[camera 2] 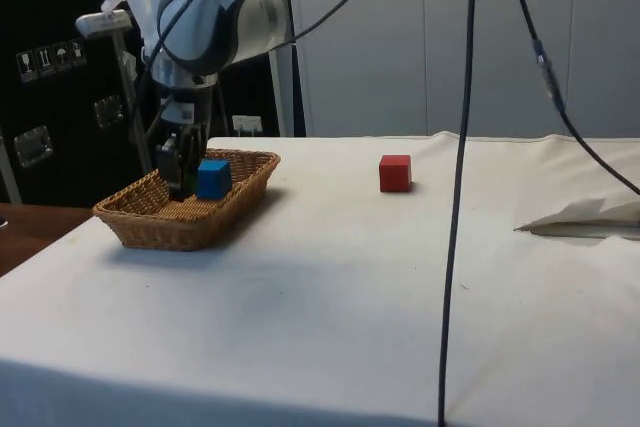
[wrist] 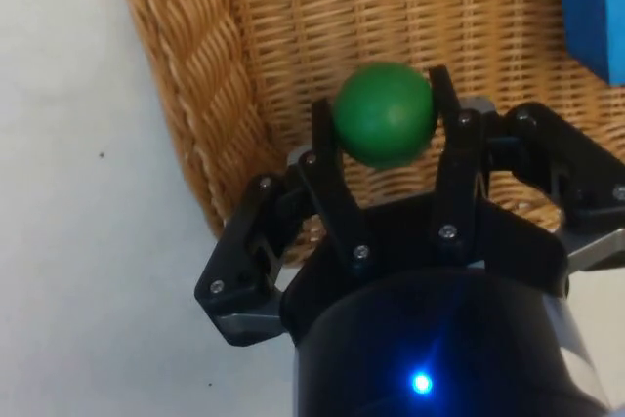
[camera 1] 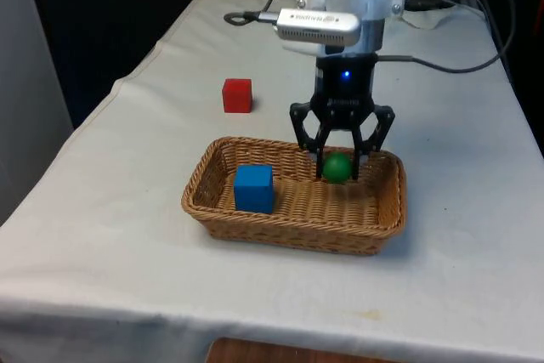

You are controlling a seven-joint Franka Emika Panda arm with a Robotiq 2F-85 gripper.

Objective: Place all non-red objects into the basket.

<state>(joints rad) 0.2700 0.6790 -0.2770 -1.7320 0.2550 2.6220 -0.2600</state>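
My gripper [camera 1: 338, 172] hangs inside the wicker basket [camera 1: 289, 234], near its end on the front view's right, shut on a green ball [camera 1: 337, 167]. In the wrist view the two fingers press the green ball [wrist: 384, 114] from both sides, just above the basket's woven floor [wrist: 293, 17] and close to its wall. A blue cube [camera 1: 253, 187] rests in the basket's other half, apart from the gripper. The side view shows the gripper [camera 2: 180, 185] down in the basket [camera 2: 170, 229] right beside the blue cube [camera 2: 213, 179]. A red cube [camera 1: 237, 95] sits on the cloth beyond the basket.
A black cable [camera 1: 246, 16] lies on the cloth at the table's far end. In the side view, black cables [camera 2: 465, 147] hang in front of the table, and a fold of white cloth [camera 2: 590, 217] lies at the right edge.
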